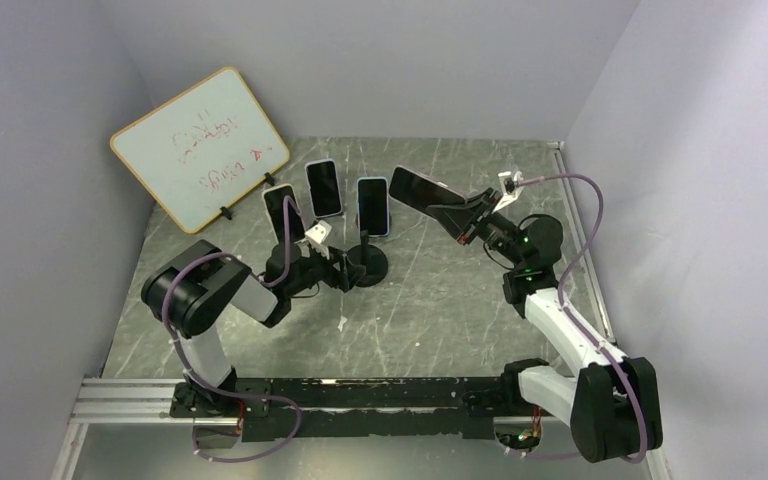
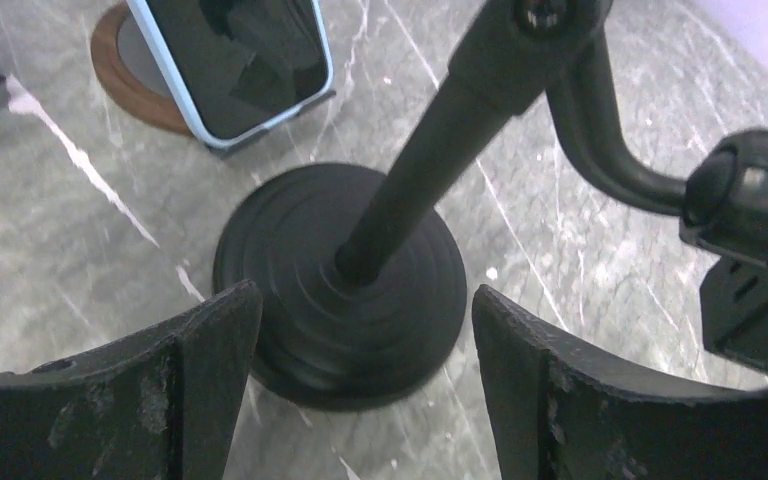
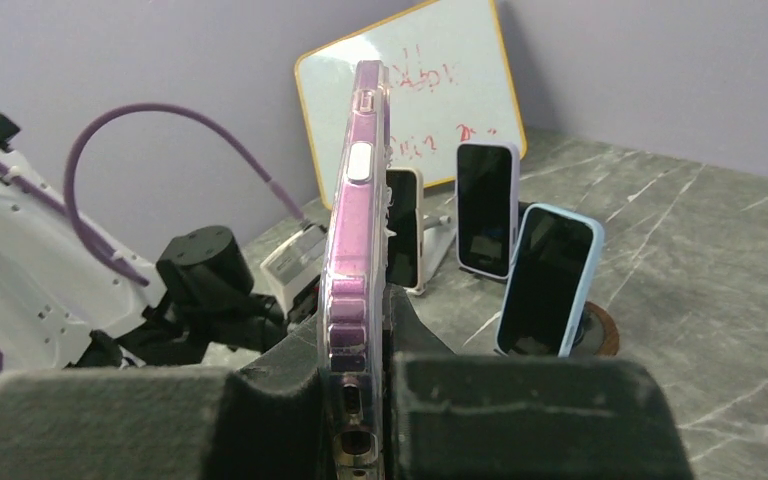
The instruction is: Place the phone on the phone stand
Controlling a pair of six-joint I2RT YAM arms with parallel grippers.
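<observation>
right gripper (image 3: 360,395): clenched on phone (image 3: 355,230). Lower end sits between the pads, the rest stands edge-on above them. Probably gripped low so the upper part is free for seating.
left gripper (image 2: 365,330): fingers spread, one on each side of the stand (image 2: 410,160) base. Contact can't tell. Likely there to steady it.
phone place: aloft in the right fingers, well apart from stand, not yet on it.
around: blue phone (image 2: 230,60) on wood disc (image 2: 110,60) just beyond left fingers. White phone (image 3: 487,205) and whiteboard (image 3: 410,100) are farther back.
in the way: black bracket (image 2: 750,210) right of left fingers, and blue phone crowds the approach.
</observation>
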